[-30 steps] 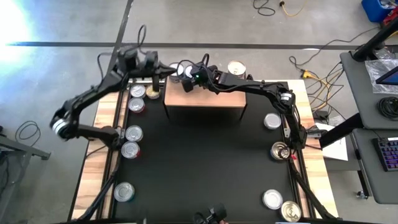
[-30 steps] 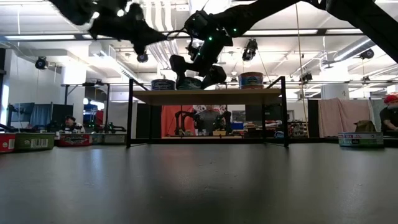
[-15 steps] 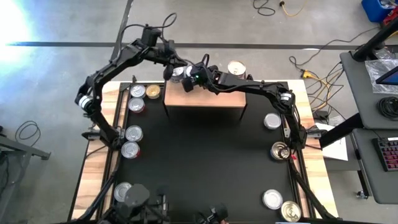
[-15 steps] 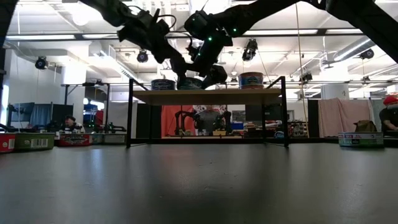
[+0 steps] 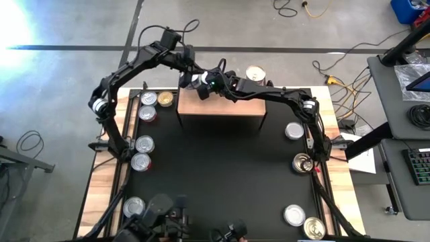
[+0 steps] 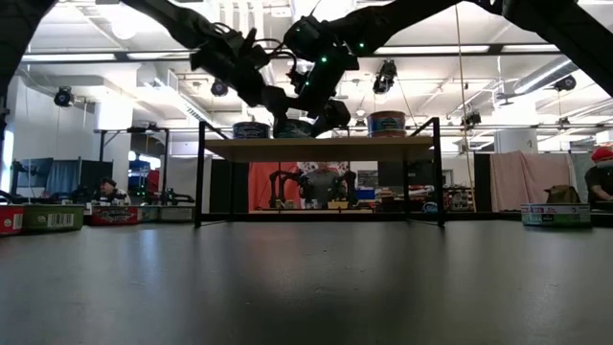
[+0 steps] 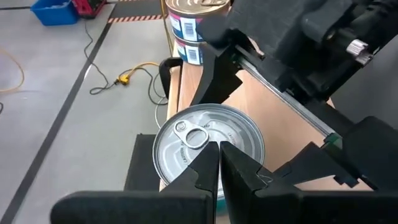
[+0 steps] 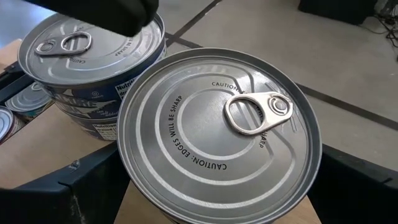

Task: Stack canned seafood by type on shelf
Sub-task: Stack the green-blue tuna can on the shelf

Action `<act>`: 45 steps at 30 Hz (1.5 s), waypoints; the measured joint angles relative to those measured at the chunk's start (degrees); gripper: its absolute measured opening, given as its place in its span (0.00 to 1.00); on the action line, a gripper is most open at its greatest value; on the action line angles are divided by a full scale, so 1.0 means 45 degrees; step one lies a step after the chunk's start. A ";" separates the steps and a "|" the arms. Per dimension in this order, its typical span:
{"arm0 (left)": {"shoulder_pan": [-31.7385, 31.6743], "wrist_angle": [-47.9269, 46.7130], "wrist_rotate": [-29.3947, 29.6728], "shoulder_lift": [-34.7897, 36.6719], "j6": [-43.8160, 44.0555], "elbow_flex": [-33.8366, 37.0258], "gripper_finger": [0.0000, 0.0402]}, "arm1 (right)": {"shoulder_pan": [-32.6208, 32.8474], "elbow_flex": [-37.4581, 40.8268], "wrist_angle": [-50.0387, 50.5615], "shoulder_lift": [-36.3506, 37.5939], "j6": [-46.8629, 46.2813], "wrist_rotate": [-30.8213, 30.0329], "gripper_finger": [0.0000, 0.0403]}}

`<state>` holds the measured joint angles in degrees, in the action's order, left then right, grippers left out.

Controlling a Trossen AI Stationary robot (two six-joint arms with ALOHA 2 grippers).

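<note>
The shelf (image 5: 220, 109) stands at the far middle of the black mat. On its far left corner are two silver-topped tins side by side. My right gripper (image 8: 217, 205) is open, a finger on each side of the nearer tin (image 8: 217, 137); I see no touch. My left gripper (image 7: 219, 163) is shut and slants down over the top of the other, blue-labelled tin (image 7: 208, 140), which stands on the shelf top. A stack of two tins (image 7: 194, 25) stands at the shelf's far right corner. My left gripper's shut fingertips (image 7: 214, 155) point slantwise down from the far left at the lid of the blue-labelled tin (image 8: 93, 56). Whether they touch the lid cannot be told; the low view shows them a little above the tin tops.
Loose tins stand on the black mat along its left edge and along the right edge (image 5: 293, 130) (image 5: 302, 163) (image 5: 294, 215). The black mat's middle (image 5: 222, 175) is bare. Both arms crowd the shelf's far left corner.
My left gripper has swung from beyond the table's far left toward the right, over the shelf's far left corner beside my right gripper. It has tipped downward and rolled, staying shut. The tins have not moved.
</note>
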<state>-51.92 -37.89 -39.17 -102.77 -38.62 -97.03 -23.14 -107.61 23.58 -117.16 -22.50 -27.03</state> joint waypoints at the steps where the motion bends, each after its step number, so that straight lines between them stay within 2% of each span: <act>1: 0.0000 0.0005 -0.0131 -0.0030 0.0022 0.0016 0.00 | 0.0000 0.0000 0.0003 0.0000 -0.0001 0.0000 0.99; 4: 0.0049 0.0040 -0.0132 -0.0101 0.0035 0.0023 0.00 | 0.0000 0.0000 0.0008 0.0000 -0.0001 0.0000 0.99; 8: 0.0277 0.0331 0.1270 -0.0380 -0.0112 0.0042 0.00 | 0.0000 0.0000 0.0025 0.0000 0.0004 0.0000 0.99; 16: 0.0364 0.0404 0.1349 -0.0577 -0.0425 0.0072 0.00 | -0.0005 0.0000 0.0411 0.0029 0.0031 -0.0049 0.99; 23: 0.0369 0.0240 0.1293 -0.0656 -0.1459 0.0183 0.00 | 0.0034 0.0000 0.0396 0.0031 0.0943 0.0047 0.99; 32: 0.0507 0.0497 0.1279 -0.0831 -0.1528 0.0178 0.00 | 0.0044 0.0000 0.0340 0.0034 0.1715 0.0085 0.99; 38: 0.0520 0.0540 0.1748 -0.0838 -0.1648 0.0229 0.00 | -0.0008 0.0000 0.0382 0.0034 0.1024 0.0736 0.99; 45: 0.0544 0.0551 0.2551 -0.0815 -0.1279 0.0236 0.00 | -0.0039 -0.0015 0.0736 0.0034 0.0005 0.0867 0.99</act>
<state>-49.47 -35.42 -27.69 -106.43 -44.37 -95.96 -23.31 -107.68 26.89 -117.01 -22.48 -23.13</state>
